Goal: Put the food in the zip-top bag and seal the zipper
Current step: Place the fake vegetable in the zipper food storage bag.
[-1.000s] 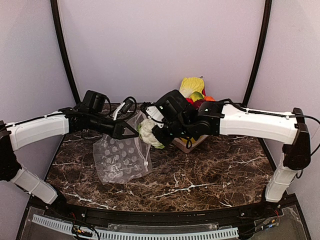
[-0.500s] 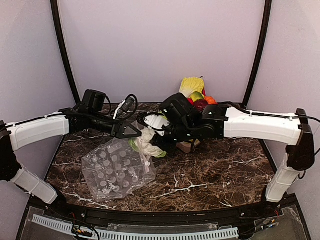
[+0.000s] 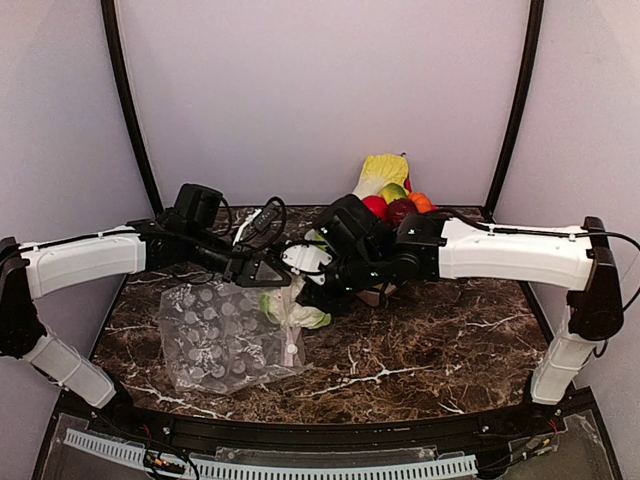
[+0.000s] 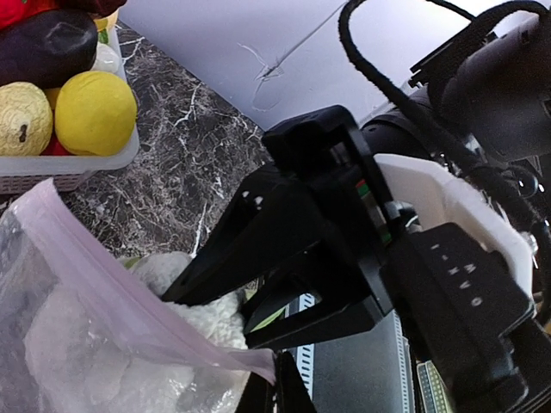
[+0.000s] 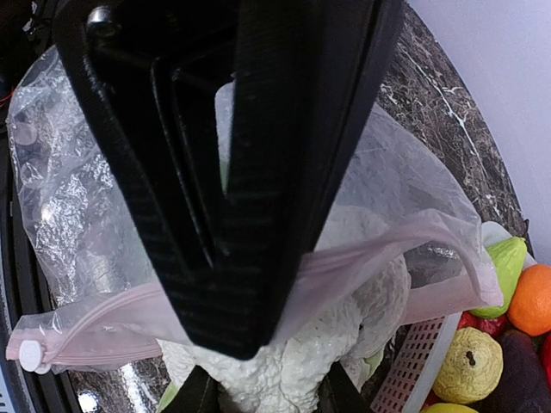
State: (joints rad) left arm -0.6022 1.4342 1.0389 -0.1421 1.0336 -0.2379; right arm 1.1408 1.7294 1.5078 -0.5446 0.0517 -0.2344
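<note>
Left claw point(image 3: 266, 272) is pinching the zipper point(image 4: 129, 292) of the limp bag point(image 3: 215, 335); right claw point(image 5: 269, 391) is gripping the probably light cauliflower point(image 3: 290, 306) at its mouth.

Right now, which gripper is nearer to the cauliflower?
Right. The right gripper holds the cauliflower itself; the left gripper pinches the bag's pink zipper just beside it.

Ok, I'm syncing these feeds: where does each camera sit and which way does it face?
Top external: above, behind the bases, looking down at the table; shows both arms, left gripper, right gripper.
Left wrist: on left arm, faces zipper, cauliflower and right gripper; own fingers barely show.
Right wrist: looks down past its own fingers at the cauliflower at the zip-top bag's mouth.
Wrist views share cauliflower and zipper.
</note>
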